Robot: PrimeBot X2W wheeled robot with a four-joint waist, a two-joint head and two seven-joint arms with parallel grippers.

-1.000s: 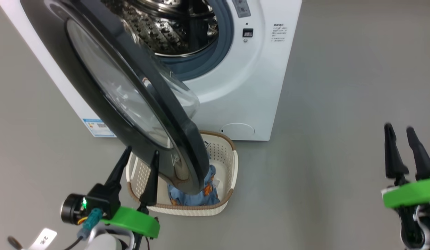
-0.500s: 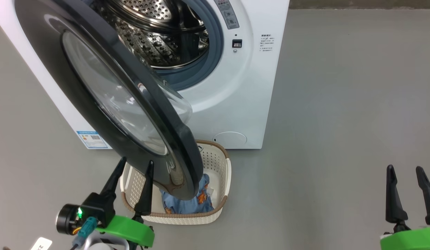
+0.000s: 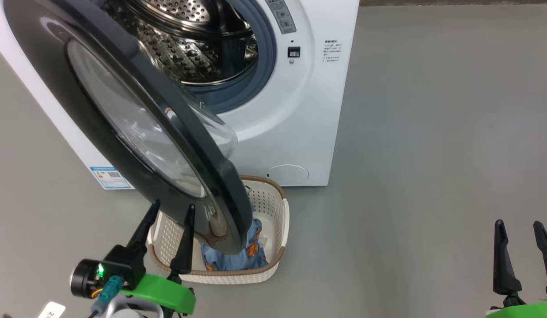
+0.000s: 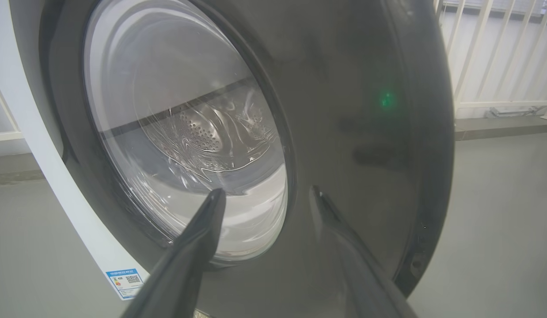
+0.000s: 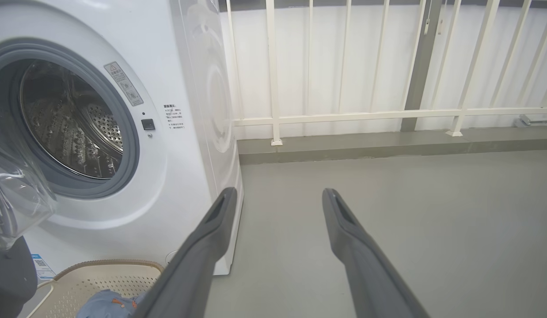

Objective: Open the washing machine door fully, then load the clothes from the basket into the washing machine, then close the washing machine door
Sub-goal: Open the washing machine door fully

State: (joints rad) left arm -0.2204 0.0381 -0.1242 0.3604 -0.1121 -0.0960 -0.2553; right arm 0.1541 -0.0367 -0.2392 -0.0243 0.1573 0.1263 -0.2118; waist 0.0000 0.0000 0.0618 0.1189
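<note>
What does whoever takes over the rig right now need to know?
Left gripper: open, empty, facing the washing machine door near its lower edge; contact unclear.
Right gripper: open, empty, over the floor to the right.
Door partly open, hanging over the basket; the clothes lie in the basket.
Done: door unlatched. Left: open it fully, load the clothes into the washing machine, close the door.
</note>
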